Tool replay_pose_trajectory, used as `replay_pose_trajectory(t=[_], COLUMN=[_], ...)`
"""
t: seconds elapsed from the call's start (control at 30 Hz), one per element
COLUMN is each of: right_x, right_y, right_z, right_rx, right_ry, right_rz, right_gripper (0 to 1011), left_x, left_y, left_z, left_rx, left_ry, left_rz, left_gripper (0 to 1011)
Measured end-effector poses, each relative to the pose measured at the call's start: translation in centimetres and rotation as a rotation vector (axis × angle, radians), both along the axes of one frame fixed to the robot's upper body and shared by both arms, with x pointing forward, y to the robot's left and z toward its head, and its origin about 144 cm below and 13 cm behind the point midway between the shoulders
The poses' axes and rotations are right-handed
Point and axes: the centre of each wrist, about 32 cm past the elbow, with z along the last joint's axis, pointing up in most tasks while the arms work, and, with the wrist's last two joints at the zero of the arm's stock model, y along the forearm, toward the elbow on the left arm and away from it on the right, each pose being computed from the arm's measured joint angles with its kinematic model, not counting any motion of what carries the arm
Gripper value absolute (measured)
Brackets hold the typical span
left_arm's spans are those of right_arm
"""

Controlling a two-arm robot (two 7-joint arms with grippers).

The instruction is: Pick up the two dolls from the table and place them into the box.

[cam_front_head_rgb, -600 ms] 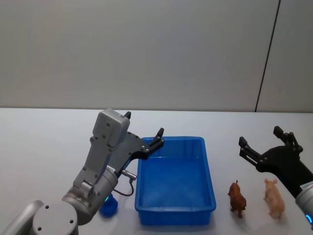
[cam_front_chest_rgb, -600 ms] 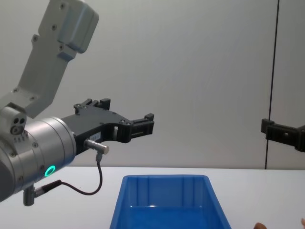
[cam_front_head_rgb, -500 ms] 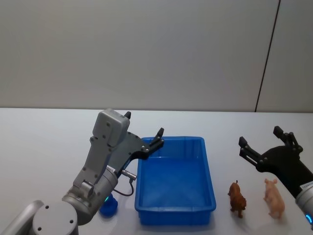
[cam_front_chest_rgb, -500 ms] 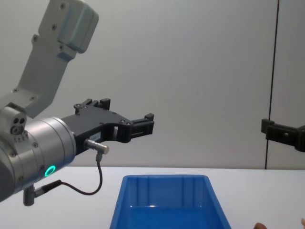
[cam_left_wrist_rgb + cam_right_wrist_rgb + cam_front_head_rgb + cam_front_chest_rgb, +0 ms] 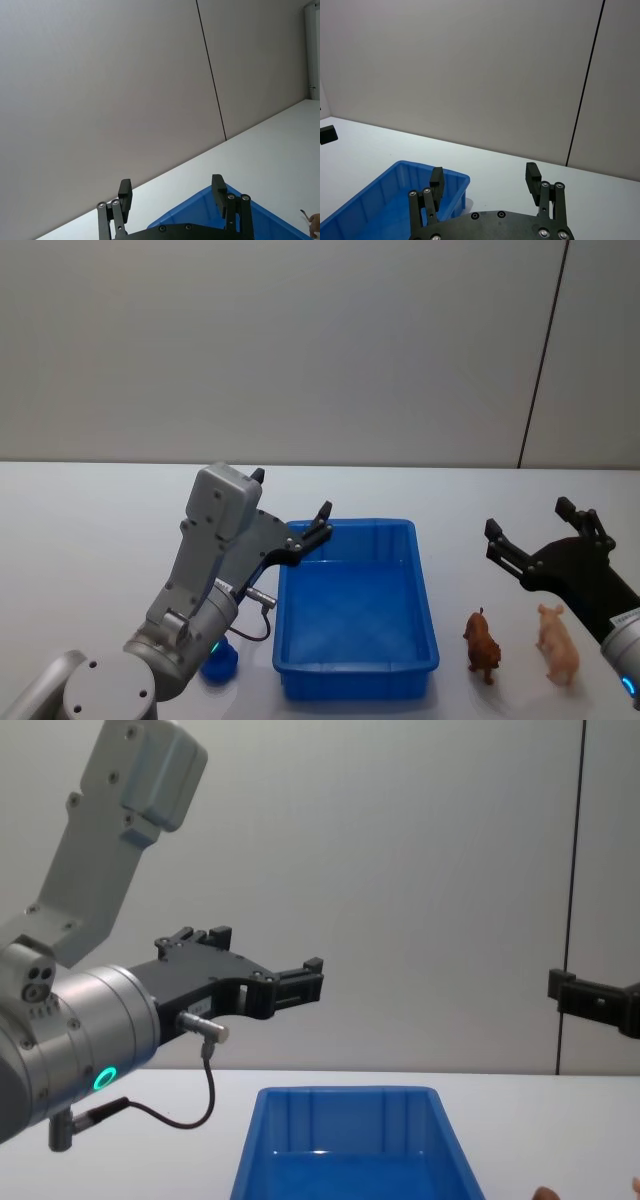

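The brown doll (image 5: 484, 647) and the pink doll (image 5: 556, 644) stand (both on their feet) near the front edge of the white table (image 5: 90, 540), just right of the blue box (image 5: 357, 689). The right gripper (image 5: 527, 518) hangs in the air by them, jaws wide open. The left gripper (image 5: 292, 493) hangs open above the box's far left corner.

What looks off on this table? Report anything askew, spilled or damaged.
Nothing is spilled or damaged. The box sits empty on the table, and the brown doll and the pale pink doll both stand upright to its right. The one stray thing is a small blue object left of the box, too hidden to identify.
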Motion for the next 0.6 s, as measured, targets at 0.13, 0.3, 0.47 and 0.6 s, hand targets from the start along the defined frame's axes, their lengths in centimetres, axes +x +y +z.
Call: replay_pose_trajectory(t=[0.13, 0.3, 0.47, 0.6], right_x=[0.0, 0.1, 0.1, -0.1], right_y=[0.0, -0.3, -0.9, -1.7], right_z=[0.0, 0.1, 0.2, 0.2], right_rx=[0.0, -0.006, -0.02, -0.041], right_ry=[0.0, 0.001, 0.015, 0.039], right_rz=[0.0, 0.001, 0.002, -0.002], right_gripper=[1001, 1001, 1001, 1001], left_x=[0.0, 0.0, 0.0, 0.0], left_y=[0.0, 0.0, 0.0, 0.0], left_z=[0.0, 0.0, 0.0, 0.0], left_rx=[0.0, 0.0, 0.0, 0.0], left_ry=[0.0, 0.0, 0.0, 0.0], left_rz=[0.0, 0.0, 0.0, 0.0], left_gripper=[1001, 1001, 1002, 1001])
